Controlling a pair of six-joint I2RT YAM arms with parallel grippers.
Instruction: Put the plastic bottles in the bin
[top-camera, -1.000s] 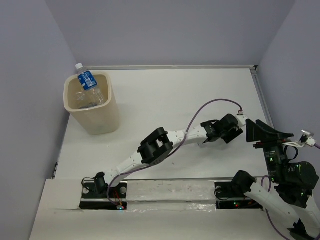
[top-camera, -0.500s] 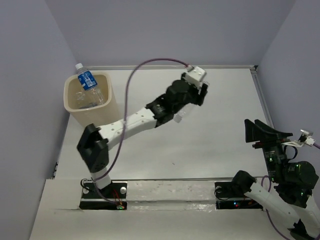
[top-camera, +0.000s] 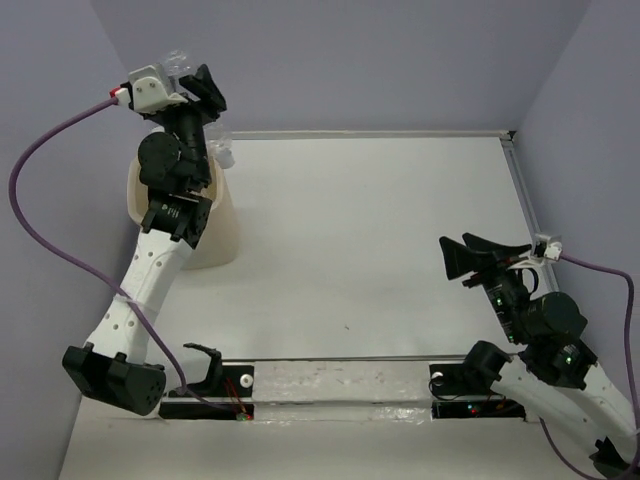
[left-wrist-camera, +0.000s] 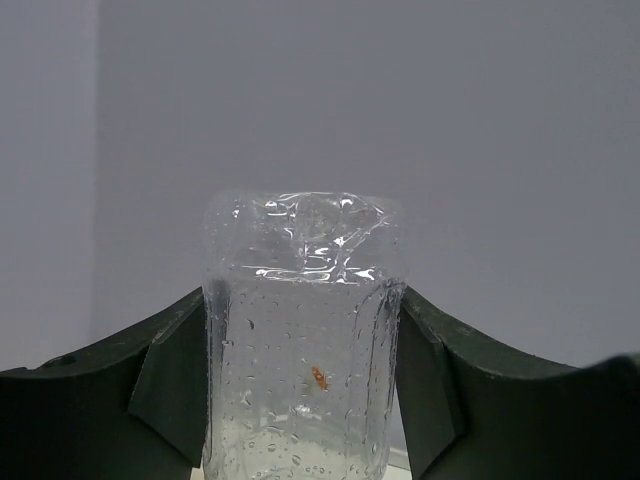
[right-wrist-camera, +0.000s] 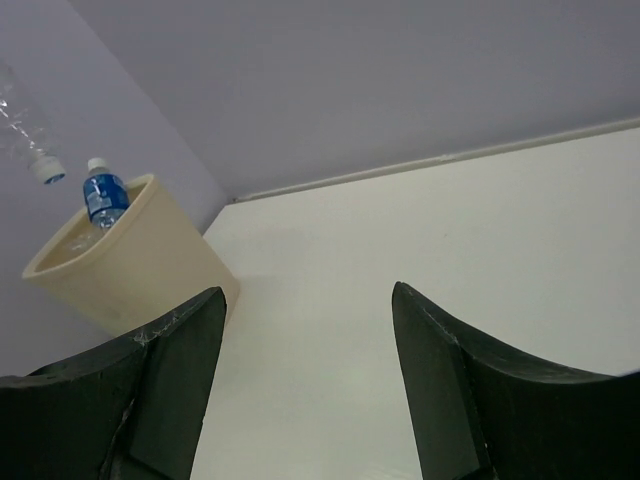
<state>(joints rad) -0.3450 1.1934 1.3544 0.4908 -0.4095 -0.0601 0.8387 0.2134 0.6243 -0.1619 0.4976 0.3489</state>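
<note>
My left gripper is raised high over the cream-beige bin at the far left and is shut on a clear unlabelled plastic bottle. The bottle's base sticks up past the fingertips, and its white cap points down toward the bin. In the right wrist view the held bottle hangs above the bin. A blue-labelled bottle stands inside the bin, its cap above the rim. My right gripper is open and empty above the table's right side.
Grey walls close the table at the back and both sides. The left arm's links and its purple cable run along the left wall and hide most of the bin from above.
The left arm has swung from the table's right-centre up and left to above the bin, carrying the clear bottle. The right gripper has shifted a little left.
</note>
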